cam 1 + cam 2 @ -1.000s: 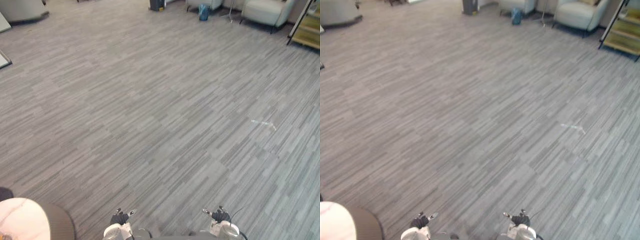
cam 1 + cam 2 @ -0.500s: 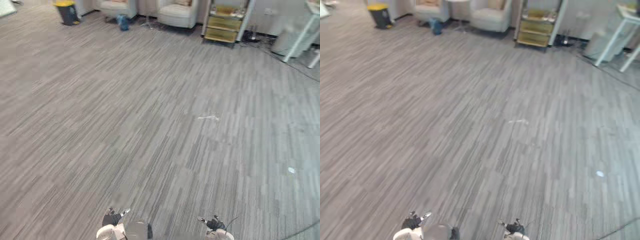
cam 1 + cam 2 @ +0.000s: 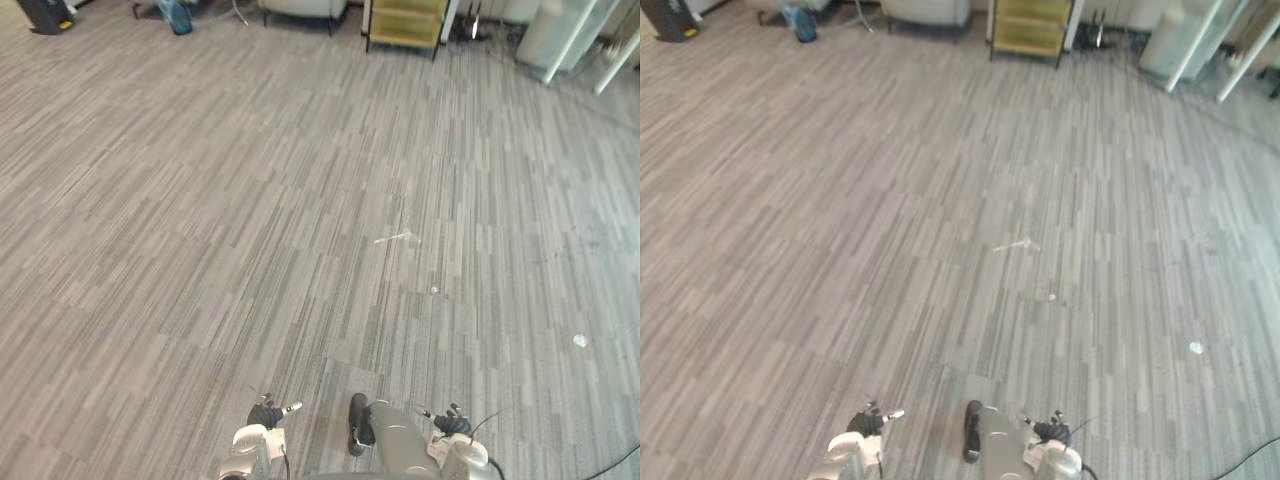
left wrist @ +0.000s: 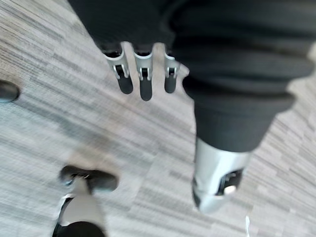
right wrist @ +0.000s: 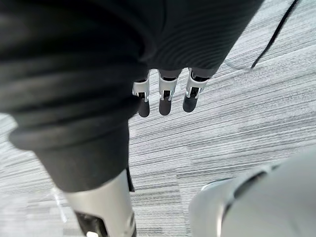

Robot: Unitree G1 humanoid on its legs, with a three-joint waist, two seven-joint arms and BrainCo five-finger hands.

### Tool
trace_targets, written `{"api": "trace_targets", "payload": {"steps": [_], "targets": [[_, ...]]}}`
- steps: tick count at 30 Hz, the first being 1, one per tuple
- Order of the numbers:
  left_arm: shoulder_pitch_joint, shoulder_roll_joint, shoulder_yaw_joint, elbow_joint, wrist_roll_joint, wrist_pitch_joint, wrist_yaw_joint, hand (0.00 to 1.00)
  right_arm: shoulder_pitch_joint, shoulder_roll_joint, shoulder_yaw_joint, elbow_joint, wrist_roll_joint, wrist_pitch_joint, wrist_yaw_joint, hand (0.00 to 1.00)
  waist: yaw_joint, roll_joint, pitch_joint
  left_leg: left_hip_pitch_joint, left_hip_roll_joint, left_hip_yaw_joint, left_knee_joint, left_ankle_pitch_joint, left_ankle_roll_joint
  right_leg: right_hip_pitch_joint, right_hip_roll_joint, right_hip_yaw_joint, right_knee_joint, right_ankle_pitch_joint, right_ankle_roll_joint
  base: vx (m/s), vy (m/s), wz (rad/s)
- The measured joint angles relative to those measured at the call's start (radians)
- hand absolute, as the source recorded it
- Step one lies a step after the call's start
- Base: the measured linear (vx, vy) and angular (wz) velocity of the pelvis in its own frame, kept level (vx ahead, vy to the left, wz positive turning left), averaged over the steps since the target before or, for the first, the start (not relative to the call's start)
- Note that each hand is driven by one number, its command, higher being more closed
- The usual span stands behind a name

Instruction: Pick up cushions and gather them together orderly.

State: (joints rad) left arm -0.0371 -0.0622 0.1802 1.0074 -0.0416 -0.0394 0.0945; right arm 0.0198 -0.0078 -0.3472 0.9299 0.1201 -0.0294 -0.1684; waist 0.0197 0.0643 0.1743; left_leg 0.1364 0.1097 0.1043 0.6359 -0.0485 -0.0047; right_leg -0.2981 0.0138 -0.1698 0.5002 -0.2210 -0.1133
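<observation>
My left hand (image 3: 266, 415) hangs low at the bottom edge of the eye views, above grey striped carpet. Its own wrist view shows its fingers (image 4: 142, 84) straight and its thumb (image 4: 215, 182) apart, with nothing in it. My right hand (image 3: 452, 425) hangs low at the bottom right, just as far down. Its fingers (image 5: 165, 101) also point forward and down at a slant over the carpet and hold nothing.
Along the far wall stand a black bin (image 3: 45, 12), a blue bag (image 3: 178, 15), a pale armchair (image 3: 300, 8), a yellow-wood shelf (image 3: 405, 22) and white table legs (image 3: 575, 40). A white scrap (image 3: 392, 238) lies mid-floor. Open carpet stretches ahead.
The camera has swung to the right, so the whole room has shifted left. A pale pink rounded thing at the lower left a second ago has left the picture. Both hands stay low.
</observation>
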Motion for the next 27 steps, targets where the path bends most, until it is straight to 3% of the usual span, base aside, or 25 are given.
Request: {"api": "trace_targets", "payload": {"steps": [1,3,4,6,7,9,10,12,13,15,16,17,19,20,22,25,27], "targets": [[0.005,0.004,0.004,-0.015,0.001,0.0,-0.002,0.0,0.002,0.0,0.011,-0.002,0.01,0.0,-0.001,0.0,0.003,0.008,0.013,-0.111,0.037,-0.03,0.279,0.037,0.004,0.112,0.022,-0.002,-0.07,-0.008,-0.008,0.56,-0.153,0.12],[0.015,0.001,0.008,-0.033,0.002,0.0,-0.002,0.0,0.003,0.011,0.055,0.004,0.027,-0.004,-0.002,0.0,0.022,-0.006,0.025,-0.243,0.069,-0.012,0.508,-0.015,-0.016,0.248,0.04,0.02,-0.151,-0.011,-0.013,0.5,-0.106,-0.32],[0.017,0.005,0.0,-0.066,0.002,-0.004,-0.001,0.0,0.003,0.028,0.083,0.004,0.041,-0.01,-0.003,0.0,0.04,-0.019,0.027,-0.328,0.071,0.015,0.53,-0.06,-0.017,0.327,0.038,0.045,-0.211,-0.013,-0.015,0.46,-0.086,-0.46],[0.02,0.005,-0.015,-0.089,0.001,-0.012,0.0,0.0,0.003,0.048,0.097,0.001,0.049,-0.01,-0.007,0.0,0.045,-0.027,0.025,-0.43,0.073,0.064,0.427,-0.117,-0.012,0.408,0.033,0.074,-0.297,-0.019,-0.006,0.49,-0.028,-0.52],[0.021,0.001,-0.018,-0.094,0.0,-0.013,0.001,0.0,0.004,0.061,0.099,-0.003,0.045,-0.01,-0.009,0.0,0.044,-0.021,0.025,-0.464,0.07,0.113,0.265,-0.153,-0.012,0.445,0.023,0.102,-0.312,-0.032,0.008,0.52,0.025,-0.7],[0.019,0.0,-0.018,-0.095,-0.001,-0.018,0.001,0.0,0.014,0.058,0.123,-0.012,0.045,-0.01,-0.013,0.0,0.049,-0.02,0.027,-0.505,0.042,0.144,0.123,-0.164,-0.008,0.493,0.003,0.141,-0.323,-0.066,0.019,0.46,0.094,-0.65],[0.022,-0.001,-0.018,-0.096,-0.002,-0.029,0.005,0.0,0.021,0.058,0.124,-0.012,0.037,-0.015,-0.023,0.0,0.055,-0.027,0.021,-0.511,0.005,0.147,-0.066,-0.14,-0.023,0.525,-0.02,0.168,-0.334,-0.105,0.034,0.5,0.141,-0.61],[0.042,0.003,-0.021,-0.102,-0.006,-0.04,0.012,0.0,0.035,0.056,0.121,-0.009,0.027,-0.018,-0.035,0.0,0.062,-0.028,0.009,-0.505,-0.014,0.137,-0.23,-0.126,-0.036,0.56,-0.029,0.2,-0.352,-0.154,0.04,0.54,0.21,-0.74],[0.05,0.014,-0.012,-0.125,-0.016,-0.039,0.013,0.0,0.048,0.069,0.123,-0.007,0.005,-0.004,-0.04,0.0,0.076,-0.071,-0.021,-0.513,-0.053,0.142,-0.204,-0.044,0.016,0.581,-0.076,0.225,-0.338,-0.193,0.072,0.66,0.259,-0.62],[0.055,0.013,0.012,-0.13,-0.021,-0.037,0.018,0.0,0.081,0.073,0.125,-0.001,-0.006,0.001,-0.039,0.0,0.072,-0.12,-0.056,-0.489,-0.086,0.174,-0.201,-0.051,0.048,0.543,-0.118,0.244,-0.22,-0.191,0.1,0.67,0.185,-0.37],[0.054,0.016,0.019,-0.127,-0.023,-0.034,0.017,0.0,0.079,0.077,0.126,-0.004,-0.026,0.001,-0.038,0.0,0.078,-0.141,-0.054,-0.435,-0.108,0.191,-0.215,-0.075,0.05,0.474,-0.136,0.263,-0.023,-0.15,0.163,0.85,0.258,-0.23],[0.042,0.022,0.017,-0.109,-0.029,-0.033,0.016,0.0,0.085,0.072,0.129,-0.009,-0.043,0.001,-0.036,0.0,0.067,-0.157,-0.05,-0.37,-0.129,0.186,-0.24,-0.111,0.056,0.371,-0.136,0.286,0.245,-0.06,0.217,0.81,0.276,-0.08],[0.023,0.012,0.017,-0.077,-0.033,-0.013,0.018,0.0,0.083,0.066,0.121,-0.019,-0.043,-0.002,-0.03,0.0,0.061,-0.154,-0.034,-0.248,-0.151,0.176,-0.281,-0.154,0.06,0.244,-0.133,0.279,0.53,-0.043,0.227,0.66,0.199,0.03],[0.018,0.002,0.007,-0.066,-0.04,-0.011,0.021,0.0,0.085,0.056,0.121,-0.042,-0.043,-0.006,-0.027,0.0,0.052,-0.133,-0.021,-0.158,-0.156,0.169,-0.333,-0.171,0.058,0.173,-0.134,0.234,0.598,-0.055,0.21,0.55,0.131,-0.01],[0.016,-0.001,-0.024,-0.055,-0.042,-0.01,0.029,0.0,0.086,0.05,0.121,-0.069,-0.043,-0.011,-0.026,0.0,0.032,-0.122,-0.02,-0.06,-0.156,0.158,-0.407,-0.183,0.055,0.059,-0.135,0.156,0.575,-0.082,0.195,0.53,0.08,0.11],[0.006,0.0,-0.047,-0.04,-0.049,-0.01,0.035,0.0,0.08,0.042,0.112,-0.081,-0.043,-0.01,-0.026,0.0,0.025,-0.119,-0.009,0.065,-0.153,0.15,-0.511,-0.188,0.052,-0.085,-0.114,0.068,0.331,-0.101,0.151,0.5,-0.002,0.15],[0.001,0.001,-0.067,-0.035,-0.049,-0.011,0.034,0.0,0.078,0.036,0.091,-0.078,-0.038,-0.01,-0.025,0.0,-0.005,-0.106,-0.005,0.109,-0.135,0.114,-0.541,-0.225,0.033,-0.105,-0.071,0.076,0.009,0.005,0.131,0.61,-0.127,0.69]]}}
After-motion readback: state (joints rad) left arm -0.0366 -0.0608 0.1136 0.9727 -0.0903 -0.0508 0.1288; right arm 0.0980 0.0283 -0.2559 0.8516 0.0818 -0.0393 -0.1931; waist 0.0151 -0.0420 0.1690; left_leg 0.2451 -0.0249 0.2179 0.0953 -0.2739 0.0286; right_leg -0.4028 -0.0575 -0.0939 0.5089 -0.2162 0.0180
